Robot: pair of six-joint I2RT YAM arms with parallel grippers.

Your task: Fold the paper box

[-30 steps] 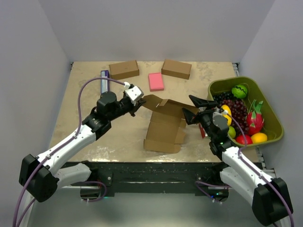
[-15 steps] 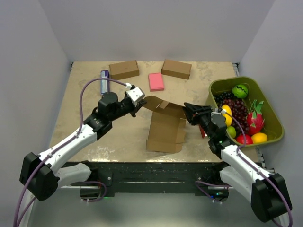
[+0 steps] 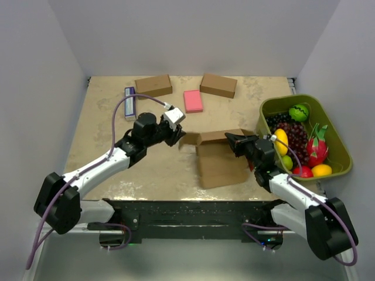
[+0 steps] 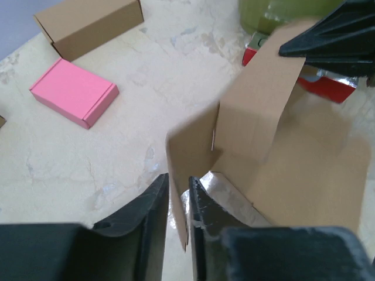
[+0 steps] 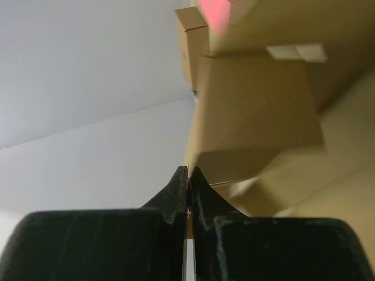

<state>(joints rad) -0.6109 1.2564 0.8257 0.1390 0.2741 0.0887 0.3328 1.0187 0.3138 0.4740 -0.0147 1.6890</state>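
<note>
Box [image 3: 221,167] has slid toward the bin [image 3: 335,133], left arm [image 3: 99,170] reaching farther. Left gripper [image 3: 180,139] is opening to let go of its flap and right gripper [image 3: 229,139] pinches a raised flap.

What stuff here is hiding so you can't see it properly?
- Left wrist view: red thing, partly behind the paper box flap, so I cannot tell what it is.
- Right wrist view: paper box blurred, too close.
- Top view: purple item, too small to identify.
</note>
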